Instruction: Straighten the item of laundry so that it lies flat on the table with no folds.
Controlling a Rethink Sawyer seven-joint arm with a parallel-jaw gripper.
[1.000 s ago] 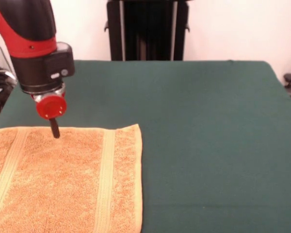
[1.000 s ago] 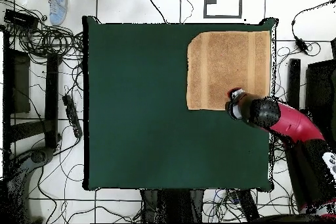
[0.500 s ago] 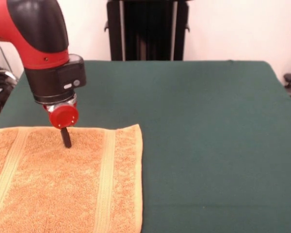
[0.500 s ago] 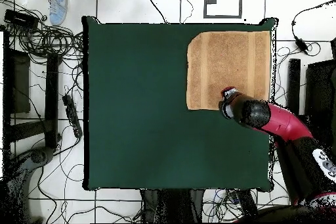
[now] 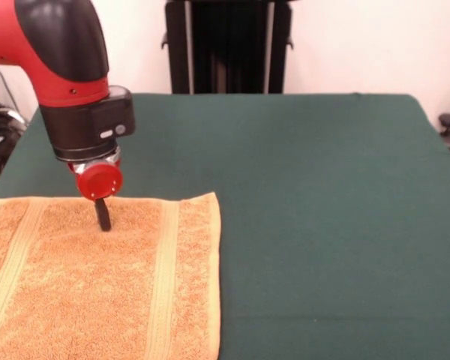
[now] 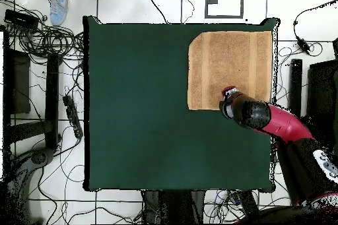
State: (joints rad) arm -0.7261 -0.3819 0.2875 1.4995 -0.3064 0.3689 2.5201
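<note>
Hovering low over the towel, the gripper shows only a single dark tip touching down near the cloth's far edge, between the two ribbed bands, and whether it is open or pinching the terry I cannot tell. From overhead the towel lies spread as a near rectangle tucked into one corner of the green table, edges mostly straight, but with its upper-left corner folded in. By my read the flattening is not yet finished, with that corner still to be opened out, and the nearest edge runs out of the front view.
</note>
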